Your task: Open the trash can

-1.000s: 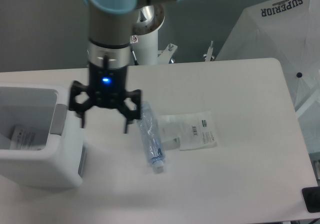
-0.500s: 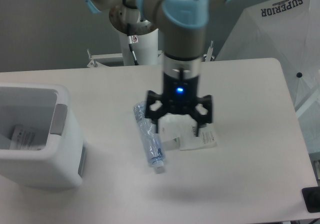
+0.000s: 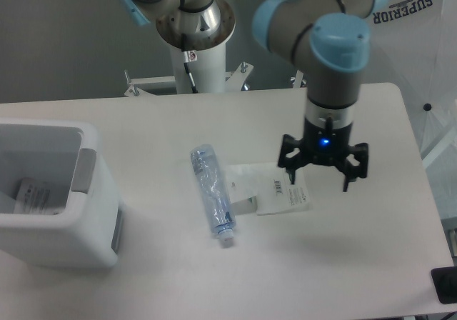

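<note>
Gripper point(image 3: 319, 181) hangs spread wide, holding nothing, beside a barcoded packet point(image 3: 275, 188); bin point(image 3: 50, 195) stands open; the umbrella point(image 3: 400, 48) reads SUPERIOR.

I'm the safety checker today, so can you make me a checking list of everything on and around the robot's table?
Surface: white table, bare at front right.
Job's things: white trash can at left, top open, paper inside, grey tab on its rim.
Clutter: clear plastic bottle lying flat; plastic packet beside it.
Pincer: pincer open, empty, over the packet's right edge.
Cables: one cable on the robot's post.
Surroundings: white umbrella at right, dark object at corner.
</note>
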You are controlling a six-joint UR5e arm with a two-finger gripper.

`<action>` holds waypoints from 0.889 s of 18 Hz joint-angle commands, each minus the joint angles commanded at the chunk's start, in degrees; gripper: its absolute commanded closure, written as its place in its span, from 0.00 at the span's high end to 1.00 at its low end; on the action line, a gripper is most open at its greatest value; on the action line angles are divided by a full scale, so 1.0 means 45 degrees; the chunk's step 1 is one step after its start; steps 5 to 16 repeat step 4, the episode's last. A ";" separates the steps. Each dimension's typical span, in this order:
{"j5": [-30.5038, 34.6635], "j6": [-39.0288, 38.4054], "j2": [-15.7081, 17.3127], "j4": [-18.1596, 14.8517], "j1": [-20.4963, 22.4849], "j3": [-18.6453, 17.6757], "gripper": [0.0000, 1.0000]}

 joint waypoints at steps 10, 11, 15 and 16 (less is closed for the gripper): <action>0.0779 0.0317 -0.0020 0.0058 -0.0019 -0.0274 1.00; 0.0779 0.0317 -0.0020 0.0058 -0.0019 -0.0274 1.00; 0.0779 0.0317 -0.0020 0.0058 -0.0019 -0.0274 1.00; 0.0779 0.0317 -0.0020 0.0058 -0.0019 -0.0274 1.00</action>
